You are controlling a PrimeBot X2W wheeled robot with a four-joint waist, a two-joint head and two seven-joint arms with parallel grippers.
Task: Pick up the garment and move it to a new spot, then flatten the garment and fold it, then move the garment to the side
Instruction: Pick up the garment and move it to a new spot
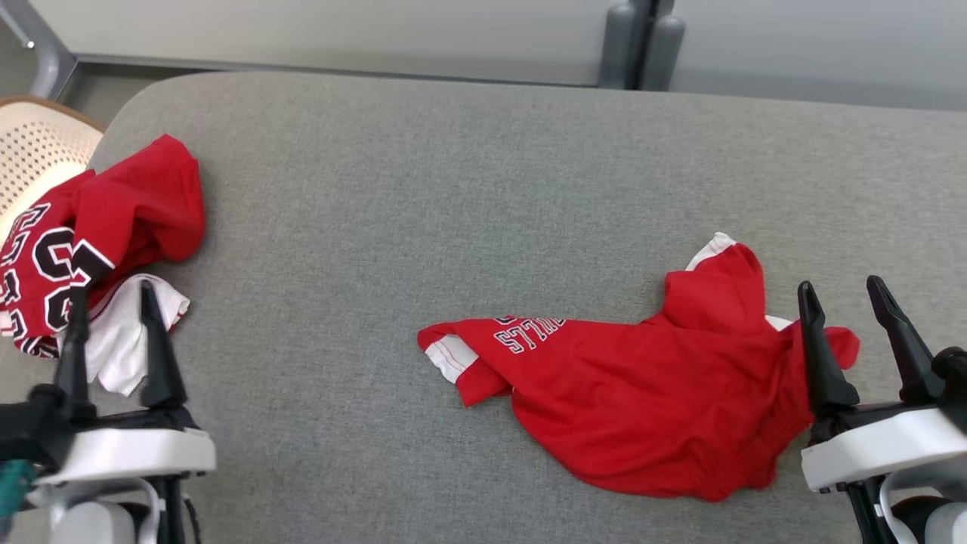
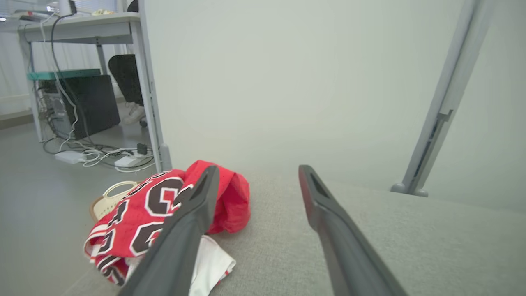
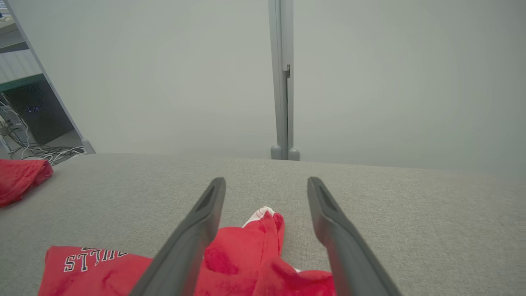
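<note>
The garment (image 1: 642,393) is a crumpled red piece with white trim and white lettering, lying on the grey padded surface (image 1: 453,189) right of centre. My right gripper (image 1: 840,285) stands open at its right end, fingers well above the surface, nothing between them. In the right wrist view the garment (image 3: 246,263) lies under and left of that open gripper (image 3: 266,181). My left gripper (image 1: 112,291) is open at the lower left, empty, over the edge of a pile of clothes.
A pile of red, white and black jerseys (image 1: 98,219) lies at the surface's left edge, seen beside my left gripper (image 2: 258,169) as the pile (image 2: 139,213). A beige perforated basket (image 1: 38,143) sits beyond it. Pale partition walls with a grey post (image 1: 642,45) border the far side.
</note>
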